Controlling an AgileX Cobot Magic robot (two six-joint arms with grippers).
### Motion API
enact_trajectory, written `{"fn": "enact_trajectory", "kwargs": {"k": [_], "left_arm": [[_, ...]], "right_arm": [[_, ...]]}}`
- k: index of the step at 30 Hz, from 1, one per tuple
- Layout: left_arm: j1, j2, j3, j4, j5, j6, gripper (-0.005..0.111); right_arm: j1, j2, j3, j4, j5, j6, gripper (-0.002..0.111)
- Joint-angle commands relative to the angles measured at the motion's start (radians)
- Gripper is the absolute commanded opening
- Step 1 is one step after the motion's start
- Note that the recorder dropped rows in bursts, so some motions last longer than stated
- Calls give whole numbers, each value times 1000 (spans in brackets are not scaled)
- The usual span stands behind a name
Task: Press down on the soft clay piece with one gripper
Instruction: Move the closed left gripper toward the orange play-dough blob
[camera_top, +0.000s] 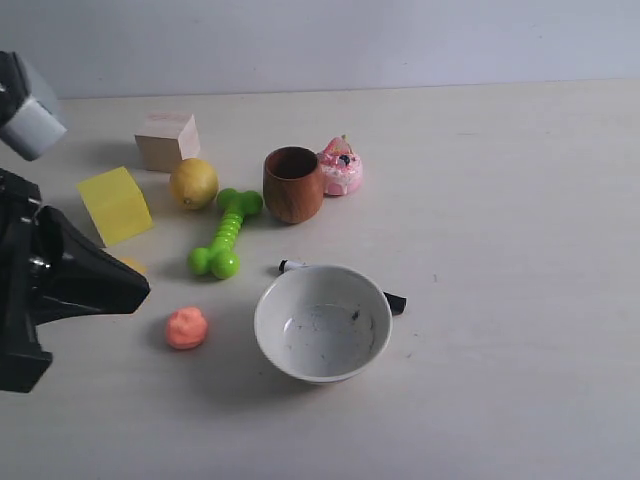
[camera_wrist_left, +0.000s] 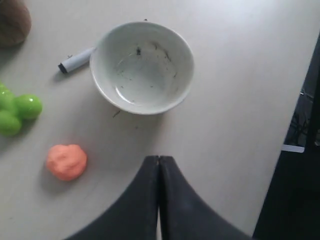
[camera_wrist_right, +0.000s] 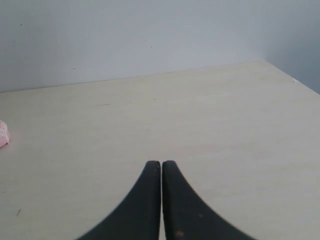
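Left wrist view: left gripper (camera_wrist_left: 159, 158) pinched together, empty, apart from rounded soft clay piece (camera_wrist_left: 66, 161) near white bowl (camera_wrist_left: 176, 91); right gripper (camera_wrist_right: 161, 162) likewise pinched together, empty.

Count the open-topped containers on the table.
2. The white bowl sits front centre; the brown wooden cup stands behind it, beside the pink cake toy. The left arm may hide another.
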Motion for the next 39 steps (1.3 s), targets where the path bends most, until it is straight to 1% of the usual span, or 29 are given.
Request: {"fn": "enact_trajectory", "kwargs": {"k": [1, 5, 10, 13, 23, 26, 29, 33, 36, 39], "left_arm": [[-36, 66, -6, 83, -86, -161, 0], [-36, 121, -6, 114, -86, -191, 0], [-36, 130, -6, 15, -101, -211, 0], [-36, 130, -6, -41, -172, -211, 0], [-36, 130, -6, -114, -183, -218, 0], [-36, 131, -6, -114, -214, -169, 0], [-36, 146, -6, -163, -253, -227, 0], [-36, 229, -6, -149, -253, -252, 0], [-36, 306, -6, -74, -267, -353, 0], [-36, 368, -6, -49, -269, -374, 0]], "right_arm": [[-5, -7, 5, 4, -13, -7, 2], [-5, -7, 5, 4, -13, -7, 2], [-5, -7, 5, 4, -13, -7, 2], [-5, -7, 5, 4, -13, -7, 2], [-5, -7, 5, 4, -13, -7, 2], [-5, -7, 5, 4, -13, -7, 2], [-5, -7, 5, 4, -13, -7, 2], [-5, -7, 5, 4, -13, -7, 2], [-5, -7, 5, 4, -13, -7, 2], [-5, -7, 5, 4, -13, -7, 2]]}}
